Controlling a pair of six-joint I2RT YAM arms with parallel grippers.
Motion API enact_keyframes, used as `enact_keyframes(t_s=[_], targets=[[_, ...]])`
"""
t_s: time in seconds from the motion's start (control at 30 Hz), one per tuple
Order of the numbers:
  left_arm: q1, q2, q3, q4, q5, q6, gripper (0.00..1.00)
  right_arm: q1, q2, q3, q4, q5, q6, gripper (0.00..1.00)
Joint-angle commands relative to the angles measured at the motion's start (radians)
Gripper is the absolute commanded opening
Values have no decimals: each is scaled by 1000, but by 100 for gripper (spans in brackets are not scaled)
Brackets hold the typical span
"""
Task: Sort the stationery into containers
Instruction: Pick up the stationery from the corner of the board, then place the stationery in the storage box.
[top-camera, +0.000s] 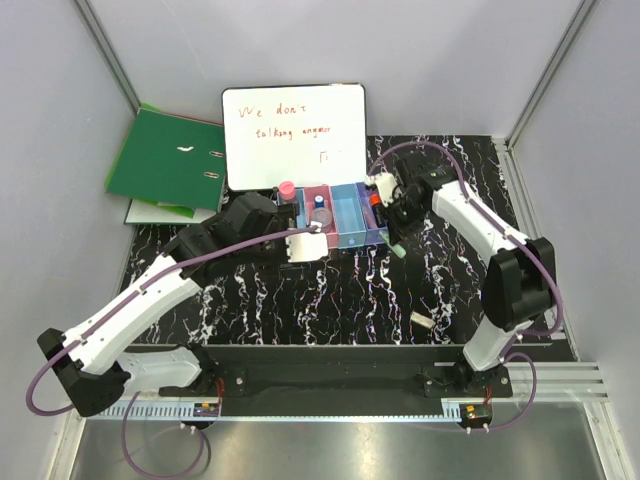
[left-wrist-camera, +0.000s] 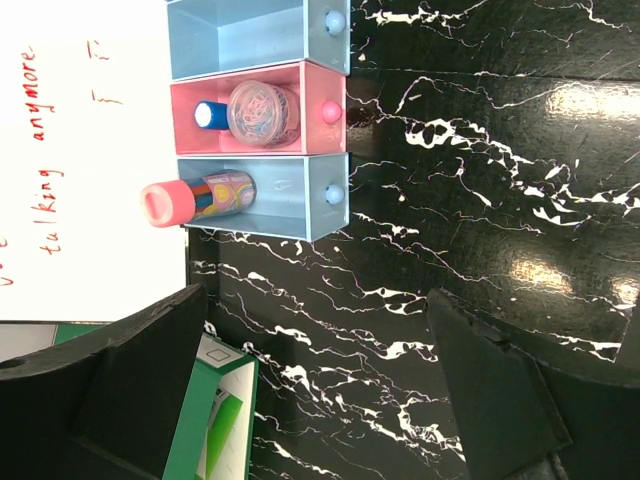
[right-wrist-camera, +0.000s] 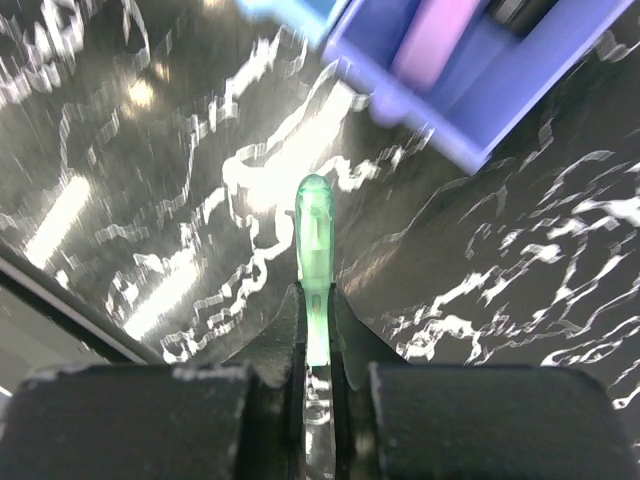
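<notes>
Bright, even overhead light fills the top view, and the whiteboard (top-camera: 293, 135) glows white. In the left wrist view the glossy black counter (top-camera: 340, 290) throws glare patches toward its near edge. The right wrist view is motion-smeared: the purple bin (right-wrist-camera: 500, 80) blurs, while the green stick (right-wrist-camera: 314, 250) looks sharper.

Logged the site as a robotics lab test cell, not a real office. Plain grey panel walls (top-camera: 450, 60) boxed the bench on three sides, framed by aluminium struts (top-camera: 108, 50). The table (top-camera: 340, 290) wore a black marbled sheet. A slotted aluminium rail (top-camera: 570, 380) ran along its near edge, where my left arm (top-camera: 140, 305) and right arm (top-camera: 480, 225) were mounted, with purple cables (top-camera: 425, 144) looping loose. The office touches were props: a whiteboard (top-camera: 295, 135), a green ring binder (top-camera: 165, 160) and plastic bins (top-camera: 348, 210).
</notes>
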Motion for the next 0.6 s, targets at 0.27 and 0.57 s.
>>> enact_keyframes(t_s=[0.27,0.57], targets=[[-2,-83,-44,34,-33,9,99,8,316,596,16,-35,277,0],[-1,-117,-79,34,-37,39,99,23,491,813,-22,-118,448,0]])
